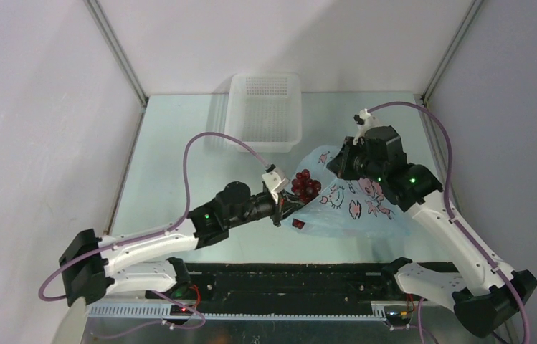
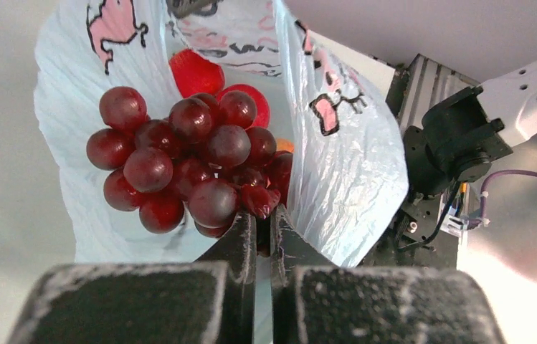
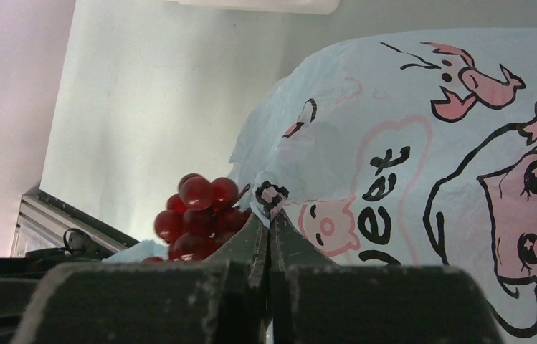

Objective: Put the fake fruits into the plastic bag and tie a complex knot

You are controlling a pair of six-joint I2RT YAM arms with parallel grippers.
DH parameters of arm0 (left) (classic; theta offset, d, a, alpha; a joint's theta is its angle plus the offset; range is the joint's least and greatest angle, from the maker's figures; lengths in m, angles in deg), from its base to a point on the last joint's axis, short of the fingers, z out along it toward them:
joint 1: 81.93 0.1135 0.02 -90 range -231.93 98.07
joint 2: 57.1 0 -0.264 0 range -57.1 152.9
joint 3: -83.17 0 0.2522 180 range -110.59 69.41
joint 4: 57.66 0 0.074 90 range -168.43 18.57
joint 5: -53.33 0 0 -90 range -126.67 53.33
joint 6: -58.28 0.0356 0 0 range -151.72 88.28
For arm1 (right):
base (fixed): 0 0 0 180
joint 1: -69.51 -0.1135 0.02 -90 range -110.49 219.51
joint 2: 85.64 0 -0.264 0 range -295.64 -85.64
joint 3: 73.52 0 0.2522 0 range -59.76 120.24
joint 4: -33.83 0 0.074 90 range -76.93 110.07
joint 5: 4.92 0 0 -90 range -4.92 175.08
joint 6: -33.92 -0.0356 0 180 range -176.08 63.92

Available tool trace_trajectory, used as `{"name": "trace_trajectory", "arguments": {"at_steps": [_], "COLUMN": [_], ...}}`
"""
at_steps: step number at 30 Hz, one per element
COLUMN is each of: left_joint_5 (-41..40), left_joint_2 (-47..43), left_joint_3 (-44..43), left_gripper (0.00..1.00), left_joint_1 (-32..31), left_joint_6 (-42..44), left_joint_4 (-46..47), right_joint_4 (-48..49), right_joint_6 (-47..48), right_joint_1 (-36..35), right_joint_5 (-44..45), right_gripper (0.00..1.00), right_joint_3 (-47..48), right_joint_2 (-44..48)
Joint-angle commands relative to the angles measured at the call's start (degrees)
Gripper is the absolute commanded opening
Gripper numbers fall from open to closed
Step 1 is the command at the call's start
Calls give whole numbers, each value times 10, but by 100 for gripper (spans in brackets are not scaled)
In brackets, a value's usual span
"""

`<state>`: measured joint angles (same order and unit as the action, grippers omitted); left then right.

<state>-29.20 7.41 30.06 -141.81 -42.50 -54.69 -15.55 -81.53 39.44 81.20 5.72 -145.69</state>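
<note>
The left tool [image 2: 263, 215] has its two fingers pressed almost together, pinching the near end of the bunch of grapes [image 2: 186, 158], so the dark-red cluster stands just ahead of the fingertips and spreads mostly to their left in the wrist view. Directly beyond the grapes is the open mouth of the bag [image 2: 337, 179], whose thin light-blue plastic curves around the bunch on both sides. The bunch sits at that opening, with its far grapes over the inside. Deeper in the bag, past the grapes, lie two glossy red fruits [image 2: 195, 70], and a sliver of the orange fruit [image 2: 284, 145] shows just right of the bunch. From above, the left tool [image 1: 283, 208] reaches toward the bag's left edge, with the grapes [image 1: 305, 183] right at its tip. The right tool [image 3: 271, 208] is closed tight on a small fold of the bag's rim, which sticks up between its fingertips. The printed side of the bag [image 3: 409, 143] billows ahead and to its right, and the grapes [image 3: 197, 215] sit just to its left. In the overhead view the right tool [image 1: 337, 166] is at the far edge of the bag [image 1: 355, 204], which rests on the pale surface [image 1: 172, 158]. A white perforated basket [image 1: 264, 111] stands farther out, apart from both tools.
</note>
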Motion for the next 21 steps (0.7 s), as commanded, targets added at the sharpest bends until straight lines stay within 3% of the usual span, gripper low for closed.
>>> {"name": "trace_trajectory", "arguments": {"at_steps": [1, 11, 21], "left_joint_5": [-39, -44, -46], "left_joint_2": [-54, -85, 14], "left_joint_3": [2, 6, -17], "left_gripper": [0, 0, 0], "left_joint_1": [-13, -30, -32], "left_joint_6": [26, 47, 61], "left_joint_4": [55, 33, 52], "right_joint_4": [11, 14, 44], "right_joint_6": [-1, -10, -2], "right_joint_1": [-3, -3, -17], "right_joint_5": [11, 22, -29], "right_gripper": [0, 0, 0], "right_joint_3": [3, 2, 3], "right_joint_2": [-10, -38, -21]}}
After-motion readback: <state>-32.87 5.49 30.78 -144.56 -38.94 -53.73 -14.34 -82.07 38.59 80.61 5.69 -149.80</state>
